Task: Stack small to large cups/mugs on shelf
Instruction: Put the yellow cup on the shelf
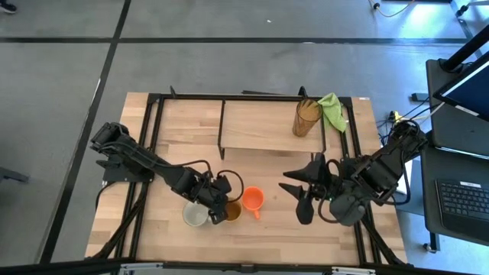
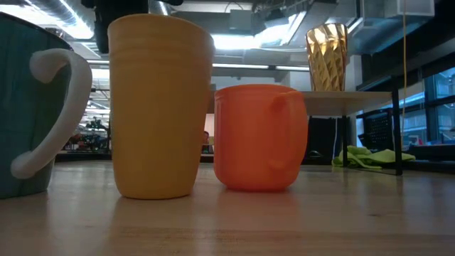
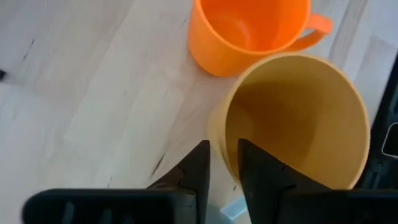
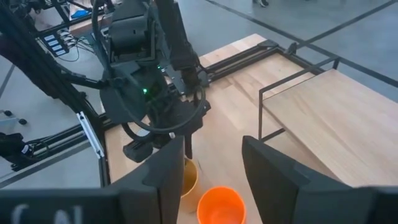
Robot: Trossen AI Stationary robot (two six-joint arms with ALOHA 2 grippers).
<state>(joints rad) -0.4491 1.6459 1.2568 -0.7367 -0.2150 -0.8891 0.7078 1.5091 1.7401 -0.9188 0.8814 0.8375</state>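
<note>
The tan-yellow mug (image 1: 232,208) stands on the table between the white mug (image 1: 195,215) and the small orange cup (image 1: 253,200). My left gripper (image 3: 222,171) is closing on the tan-yellow mug's rim. The amber tumbler (image 1: 306,117) stands on the right end of the light-wood shelf (image 1: 260,126). My right gripper (image 1: 302,191) is open and empty, above the table to the right of the orange cup. In the low view the tan-yellow mug (image 2: 160,107) and the orange cup (image 2: 259,139) stand upright side by side. My left gripper is about to hold the tan-yellow mug by its rim wall (image 3: 219,140), on the side away from the orange cup. One finger (image 3: 258,177) is inside the mug and one finger (image 3: 198,171) is outside. The fingers come from above, pointing down. The mug stands upright with its base on the table.
A green cloth (image 1: 332,109) lies by the shelf's right end, next to the tumbler. The white mug's handle (image 2: 53,107) is close beside the tan-yellow mug. The shelf's left and middle parts are bare. Black frame rails run along the table's edges.
</note>
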